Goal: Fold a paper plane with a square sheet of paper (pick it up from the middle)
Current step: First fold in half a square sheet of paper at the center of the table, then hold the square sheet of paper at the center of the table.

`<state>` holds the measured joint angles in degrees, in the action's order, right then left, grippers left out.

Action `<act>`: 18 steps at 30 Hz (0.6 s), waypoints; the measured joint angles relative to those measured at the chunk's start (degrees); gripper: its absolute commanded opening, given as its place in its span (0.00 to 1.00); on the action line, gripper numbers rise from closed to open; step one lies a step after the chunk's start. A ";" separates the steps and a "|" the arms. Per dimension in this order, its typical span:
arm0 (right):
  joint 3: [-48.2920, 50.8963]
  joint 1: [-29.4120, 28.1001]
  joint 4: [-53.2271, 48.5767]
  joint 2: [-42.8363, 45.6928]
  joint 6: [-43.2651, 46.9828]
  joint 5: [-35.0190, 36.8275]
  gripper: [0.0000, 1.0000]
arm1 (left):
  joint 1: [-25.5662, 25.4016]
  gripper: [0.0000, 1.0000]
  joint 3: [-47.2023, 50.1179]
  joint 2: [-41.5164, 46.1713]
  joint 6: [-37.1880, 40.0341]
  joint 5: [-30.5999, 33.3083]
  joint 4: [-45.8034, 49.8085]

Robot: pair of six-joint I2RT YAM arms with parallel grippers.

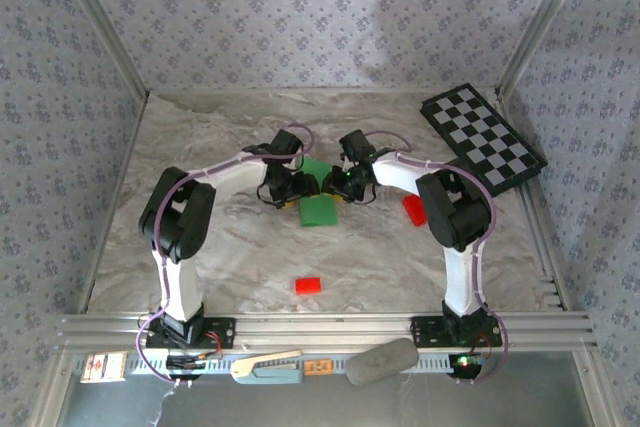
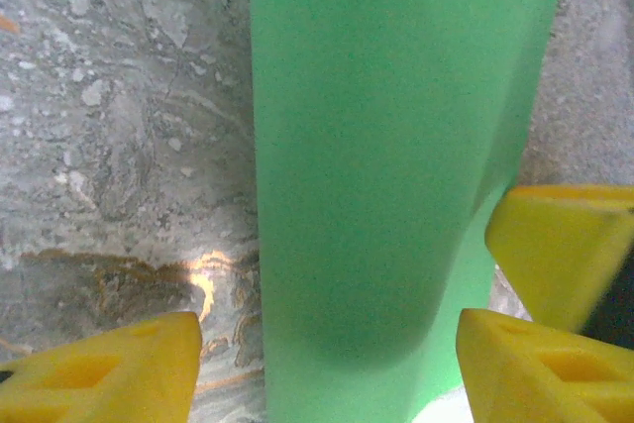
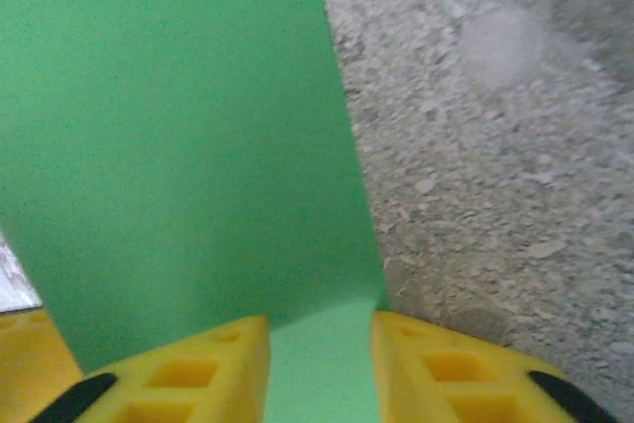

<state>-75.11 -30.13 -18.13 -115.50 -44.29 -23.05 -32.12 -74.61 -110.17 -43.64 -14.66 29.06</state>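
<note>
Nearest, a red block [image 1: 308, 285] lies on the surface [image 1: 200, 147], well left of the checkerboard [image 1: 482, 137] and closer in. Farther back, also left of the checkerboard, sits the square sheet of paper [image 1: 318, 211]. The left end effector [image 2: 329, 334] straddles it released, fingers wide apart, and the right end effector [image 3: 319, 329] stands narrowly parted over it, gripping nothing.

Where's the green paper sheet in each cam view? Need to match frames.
Top external: green paper sheet at frame centre.
Left wrist: the sheet is a vertical band, centre to right.
Right wrist: the sheet covers the left half.
Shared landmark: marbled grey tabletop bordering it.
</note>
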 measured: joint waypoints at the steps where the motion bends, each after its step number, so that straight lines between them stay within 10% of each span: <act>1: -0.24 0.11 -0.22 0.00 0.17 -0.39 0.45 | -0.15 0.61 -0.57 -0.66 0.02 0.85 0.24; 18: 3.10 6.71 0.55 7.93 2.56 -2.25 0.57 | -0.15 0.36 -2.69 -3.19 0.96 9.79 2.91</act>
<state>-72.01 -23.42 -17.58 -107.57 -41.74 -25.30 -32.27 -77.30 -113.36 -42.68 -4.86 31.97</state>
